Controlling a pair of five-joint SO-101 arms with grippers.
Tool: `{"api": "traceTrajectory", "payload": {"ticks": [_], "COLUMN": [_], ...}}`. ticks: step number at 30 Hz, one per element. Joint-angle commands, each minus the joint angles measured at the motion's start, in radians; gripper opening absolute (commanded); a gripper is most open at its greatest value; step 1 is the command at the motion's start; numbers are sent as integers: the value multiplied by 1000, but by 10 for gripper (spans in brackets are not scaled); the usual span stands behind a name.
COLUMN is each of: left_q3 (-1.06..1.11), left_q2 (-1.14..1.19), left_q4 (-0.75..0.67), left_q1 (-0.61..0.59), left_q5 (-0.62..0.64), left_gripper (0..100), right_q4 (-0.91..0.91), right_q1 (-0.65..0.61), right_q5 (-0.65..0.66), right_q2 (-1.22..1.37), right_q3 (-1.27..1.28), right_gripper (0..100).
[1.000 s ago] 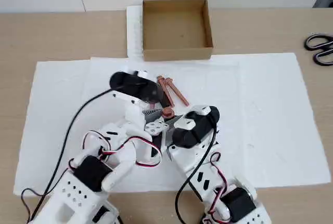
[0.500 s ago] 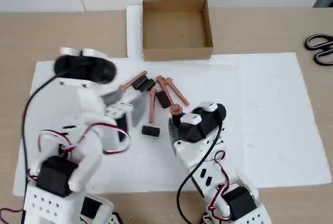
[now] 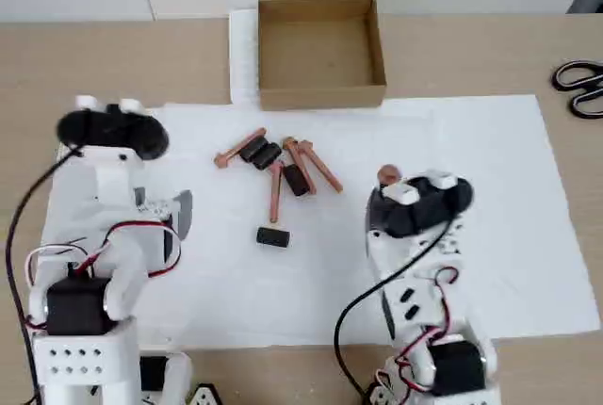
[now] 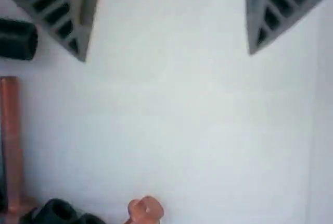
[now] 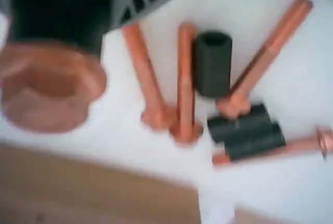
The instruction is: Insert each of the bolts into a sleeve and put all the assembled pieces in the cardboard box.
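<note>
Several copper bolts (image 3: 275, 190) and black sleeves (image 3: 273, 236) lie loose on the white paper in front of the cardboard box (image 3: 320, 85), which looks empty. In the right wrist view my right gripper (image 5: 78, 23) is shut on a black sleeve with a bolt in it, whose copper head (image 5: 49, 91) shows close up. That head (image 3: 388, 175) pokes out ahead of the right arm, to the right of the pile. My left gripper (image 4: 166, 49) is open over bare paper, left of the pile (image 3: 174, 212). A sleeve (image 4: 15, 39) and a bolt (image 4: 10, 140) lie beside one finger.
The white paper sheet (image 3: 490, 198) covers the middle of the wooden table. Black scissors (image 3: 579, 85) lie at the far right edge. Other loose bolts (image 5: 184, 78) and a sleeve (image 5: 212, 62) lie beyond my right gripper.
The two arms have come apart. The left arm swung away to the left, uncovering the pile. The right arm moved right, carrying the sleeved bolt.
</note>
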Motion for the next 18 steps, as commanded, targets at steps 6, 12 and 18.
{"api": "traceTrajectory", "payload": {"ticks": [6,12,18], "left_q3": [68,71,71], "left_q2": [-12,-12,-12], "left_q4": [-3,0,0], "left_q1": [-11,-11,-11], "left_q5": [-23,-23,-25], "left_gripper": [191,190,189], "right_q4": [7,-99,-214], "right_q1": [10,12,12], "right_q5": [14,14,11], "right_q2": [484,1052,1550], "right_q3": [-588,-1016,-1396], "right_gripper": [3,3,3]}}
